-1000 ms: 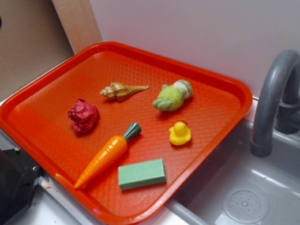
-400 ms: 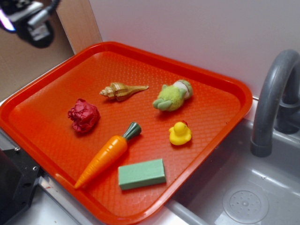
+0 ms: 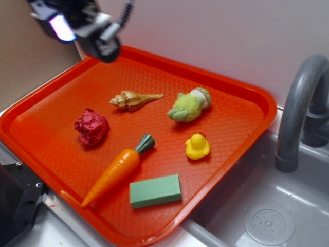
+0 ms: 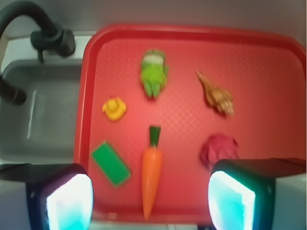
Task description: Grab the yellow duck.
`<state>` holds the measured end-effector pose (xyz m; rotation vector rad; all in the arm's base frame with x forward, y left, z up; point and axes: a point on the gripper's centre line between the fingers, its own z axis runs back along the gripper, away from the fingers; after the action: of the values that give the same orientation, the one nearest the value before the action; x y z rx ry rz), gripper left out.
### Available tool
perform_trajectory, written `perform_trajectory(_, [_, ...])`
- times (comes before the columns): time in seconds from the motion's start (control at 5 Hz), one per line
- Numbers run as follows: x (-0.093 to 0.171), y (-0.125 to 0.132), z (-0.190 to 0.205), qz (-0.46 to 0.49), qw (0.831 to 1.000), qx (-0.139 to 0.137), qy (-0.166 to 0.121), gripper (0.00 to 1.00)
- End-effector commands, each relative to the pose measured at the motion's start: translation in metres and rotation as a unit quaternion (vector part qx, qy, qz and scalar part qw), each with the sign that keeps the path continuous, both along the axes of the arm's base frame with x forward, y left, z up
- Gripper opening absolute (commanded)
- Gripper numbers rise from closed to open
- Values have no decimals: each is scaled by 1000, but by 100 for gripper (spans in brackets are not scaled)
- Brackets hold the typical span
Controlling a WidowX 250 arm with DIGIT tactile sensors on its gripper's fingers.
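Observation:
The small yellow duck (image 3: 197,146) sits on the orange-red tray (image 3: 241,87), right of centre, its red-orange beak turned away; in the wrist view the yellow duck (image 4: 114,108) lies at the tray's left side. My gripper (image 3: 85,25) hangs high over the tray's far left corner, far from the duck. In the wrist view my gripper (image 4: 151,201) is open, with nothing between its two lit fingers (image 4: 69,201), and the tray lies far below.
On the tray lie a golden shell (image 3: 134,99), a green plush toy (image 3: 188,105), a crumpled red ball (image 3: 91,127), an orange toy carrot (image 3: 118,169) and a green block (image 3: 155,190). A grey sink (image 3: 267,216) with a curved tap (image 3: 300,103) is at the right.
My gripper has come into view at the top left and moved right and down over the tray's far corner. The things on the tray have not moved.

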<state>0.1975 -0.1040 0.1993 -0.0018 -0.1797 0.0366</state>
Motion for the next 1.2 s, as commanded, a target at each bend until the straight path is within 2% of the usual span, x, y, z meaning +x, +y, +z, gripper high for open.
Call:
perform_trajectory(0.0, [31,-10,-58,-21,1000,-4,-16,100])
perform_trajectory(0.2, [37,-19,-89,-20,1000,-21,2,100])
perform_trajectory(0.4, [43,-32,-112,-20,999,-34,2,100])
perform_trajectory(0.6, [49,-47,-130,-14,999,-46,-13,100])
perform_trajectory(0.8, [55,-59,-139,-14,999,-37,-35,100])
perform_trajectory(1.0, [61,-70,-150,-24,998,-48,-21,100])
